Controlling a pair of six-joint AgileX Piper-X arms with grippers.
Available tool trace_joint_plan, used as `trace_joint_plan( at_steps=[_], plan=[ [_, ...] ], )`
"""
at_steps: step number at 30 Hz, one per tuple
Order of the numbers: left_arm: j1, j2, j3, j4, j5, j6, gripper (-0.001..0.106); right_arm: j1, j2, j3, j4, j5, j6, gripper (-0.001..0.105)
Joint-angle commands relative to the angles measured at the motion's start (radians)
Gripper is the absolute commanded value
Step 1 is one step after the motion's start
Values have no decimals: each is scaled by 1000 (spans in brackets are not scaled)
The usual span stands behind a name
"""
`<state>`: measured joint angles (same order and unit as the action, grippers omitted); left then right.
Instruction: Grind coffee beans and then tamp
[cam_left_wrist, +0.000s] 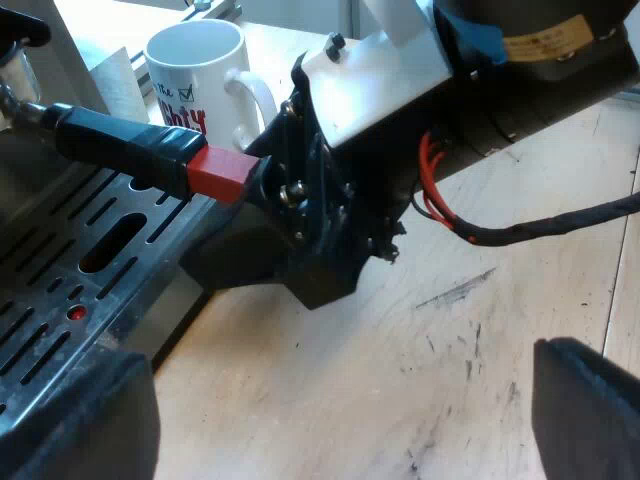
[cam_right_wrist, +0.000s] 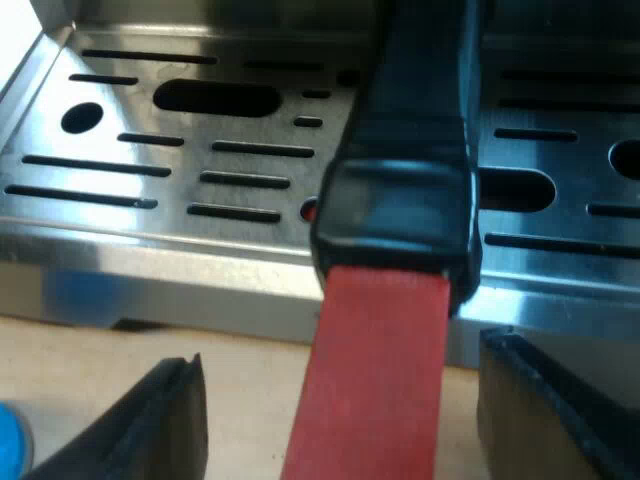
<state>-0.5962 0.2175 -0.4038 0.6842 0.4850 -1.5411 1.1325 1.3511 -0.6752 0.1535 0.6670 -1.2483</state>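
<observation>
Pretty bright overall, light comes from behind the mug (cam_left_wrist: 195, 80) and blows out the wooden table (cam_left_wrist: 450, 340) there. Steel drip tray (cam_right_wrist: 120, 245) throws whitish-blue glare along its front edge. Soft, faint shadow on the table beside the tray, red handle end (cam_right_wrist: 370, 370) lit flat

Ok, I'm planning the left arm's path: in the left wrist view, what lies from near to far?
Near to far: left gripper → table → right gripper, at the red end → mug.
</observation>
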Motion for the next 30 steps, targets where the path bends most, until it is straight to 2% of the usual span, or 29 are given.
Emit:
trace_joint_plan(
  at_steps=[1,5,10,12,14,20,22,27,30],
  plan=[
    [-3,-7,0,-9,6,-3,76,-31,-2,-17,-20,-10,-3,59],
    [-3,-7,0,-9,6,-3,76,-61,-2,-49,25,-67,-1,59],
    [-3,-7,0,-9,6,-3,76,-62,-2,-58,84,-73,5,59],
    [-3,-7,0,-9,6,-3,76,-62,-2,-58,106,-74,51,59],
    [-3,-7,0,-9,6,-3,76,-62,-2,-58,113,-74,63,59],
    [-3,-7,0,-9,6,-3,76,-62,-2,-58,113,-74,62,59],
    [-3,-7,0,-9,6,-3,76,-62,-2,-58,113,-74,62,56],
    [-3,-7,0,-9,6,-3,76,-62,-2,-58,113,-82,62,34],
    [-3,-7,0,-9,6,-3,76,-62,-2,-58,113,-86,62,24]
  ],
)
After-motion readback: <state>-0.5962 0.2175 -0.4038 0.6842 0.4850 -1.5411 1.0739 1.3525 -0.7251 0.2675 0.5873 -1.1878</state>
